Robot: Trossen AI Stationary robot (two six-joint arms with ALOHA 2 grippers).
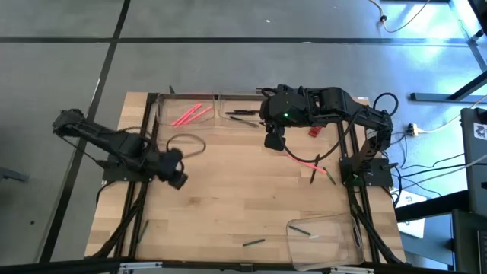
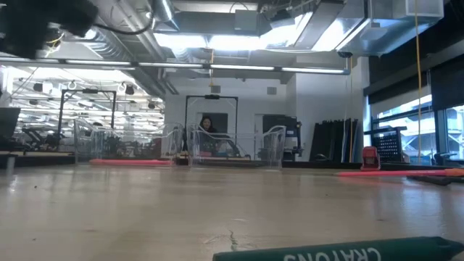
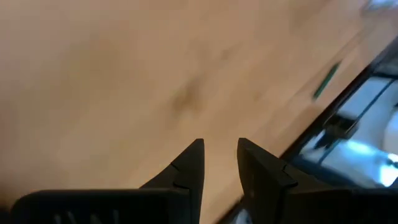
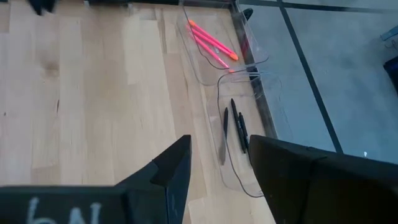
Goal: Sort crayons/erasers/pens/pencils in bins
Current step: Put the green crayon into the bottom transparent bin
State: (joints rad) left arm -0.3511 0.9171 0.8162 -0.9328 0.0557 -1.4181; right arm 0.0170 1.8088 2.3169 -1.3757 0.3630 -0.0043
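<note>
Crayons and pens part-sorted: pink sticks [image 1: 191,114] in far-left bin [image 1: 169,124], black pens [image 1: 242,116] in the bin beside it [image 1: 222,106], third bin [image 1: 325,240] at the near right edge of the desk [image 1: 228,198].

Right end effector [image 1: 272,141] hangs near the pen bin, fingers apart, nothing held. Left end effector [image 1: 176,177] empty, narrow gap.

Judgement: next target is the loose pink stick [image 1: 304,161]; descend squarely, close mid-length.

Count: bins 3; pink binned 3; black binned about 3; loose roughly 5.
</note>
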